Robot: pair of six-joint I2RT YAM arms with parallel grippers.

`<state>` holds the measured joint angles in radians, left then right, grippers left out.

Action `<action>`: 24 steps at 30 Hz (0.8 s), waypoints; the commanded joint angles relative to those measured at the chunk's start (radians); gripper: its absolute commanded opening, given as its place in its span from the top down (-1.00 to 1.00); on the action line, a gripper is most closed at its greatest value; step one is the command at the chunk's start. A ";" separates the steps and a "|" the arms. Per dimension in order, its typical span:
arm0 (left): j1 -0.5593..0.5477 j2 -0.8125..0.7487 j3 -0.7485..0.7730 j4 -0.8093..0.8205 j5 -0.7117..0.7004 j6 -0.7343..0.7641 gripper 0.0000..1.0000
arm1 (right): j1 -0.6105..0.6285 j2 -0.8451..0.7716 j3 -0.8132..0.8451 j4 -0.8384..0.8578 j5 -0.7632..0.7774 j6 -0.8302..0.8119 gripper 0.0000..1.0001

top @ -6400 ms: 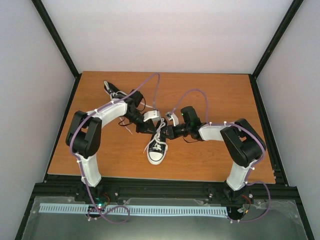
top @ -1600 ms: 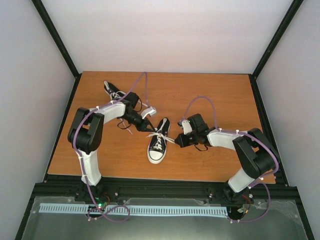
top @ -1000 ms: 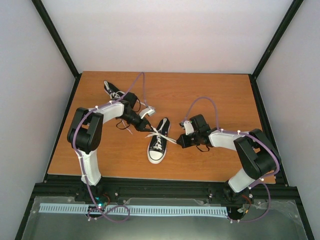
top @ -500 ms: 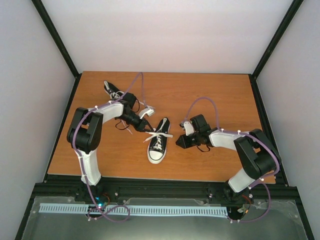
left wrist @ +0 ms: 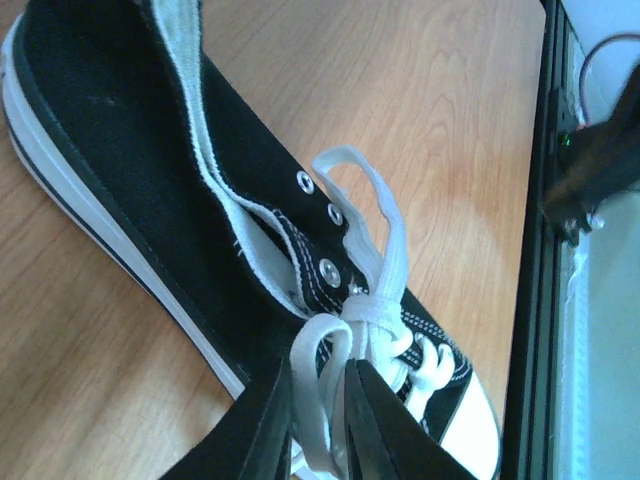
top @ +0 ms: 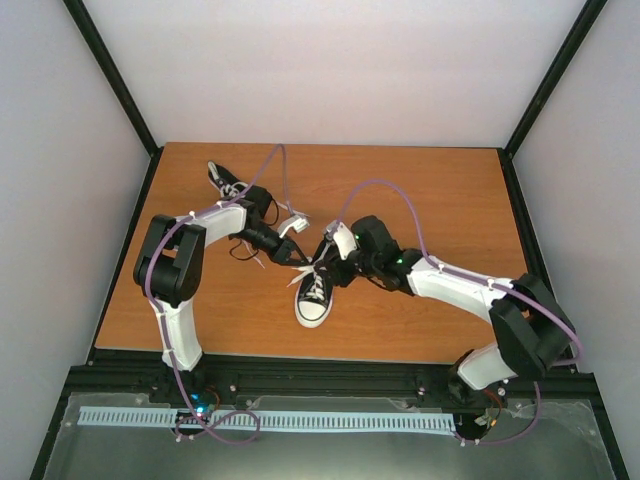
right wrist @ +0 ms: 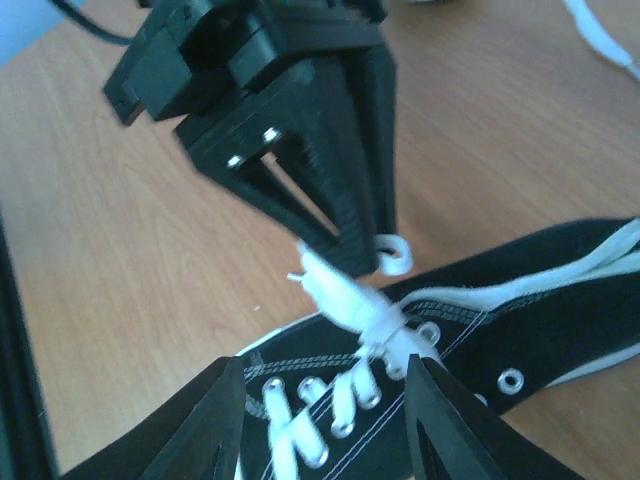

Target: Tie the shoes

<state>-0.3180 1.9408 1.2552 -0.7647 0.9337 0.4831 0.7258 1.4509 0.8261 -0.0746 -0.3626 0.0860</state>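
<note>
One black shoe (top: 312, 300) with a white toe cap lies mid-table, toe toward me, and its white laces are cinched into a knot (left wrist: 375, 310). My left gripper (top: 303, 262) is at the knot's left side, jaws pinched on a white lace loop (left wrist: 318, 390). A second loop (left wrist: 370, 190) lies loose over the eyelets. My right gripper (right wrist: 325, 400) hovers open over the lace rows, one finger on each side of them, holding nothing. The left gripper (right wrist: 350, 265) shows there too, gripping the lace. The other shoe (top: 226, 183) lies at the back left.
The wooden table (top: 430, 190) has a black frame rail (left wrist: 530, 250) along its near edge. A loose white lace end (right wrist: 600, 40) lies on the wood beyond the shoe. The left arm's cable (top: 280, 165) arches above the back-left shoe.
The right gripper let go of the lace it was pulling, opened, and swung left over the shoe. The left gripper stayed put on its loop.
</note>
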 commanded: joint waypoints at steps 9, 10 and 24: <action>0.080 -0.100 0.101 -0.049 -0.082 0.107 0.20 | -0.035 0.061 0.033 0.026 0.078 0.032 0.05; 0.086 -0.104 0.105 -0.077 -0.087 0.143 0.19 | -0.047 0.053 0.020 0.037 0.064 0.043 0.03; -0.001 -0.253 -0.070 -0.234 -0.282 0.579 0.64 | -0.100 0.028 -0.050 0.063 0.014 0.076 -0.04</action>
<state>-0.2863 1.7046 1.2064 -0.9577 0.7425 0.9207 0.6319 1.4948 0.7830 -0.0483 -0.3332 0.1482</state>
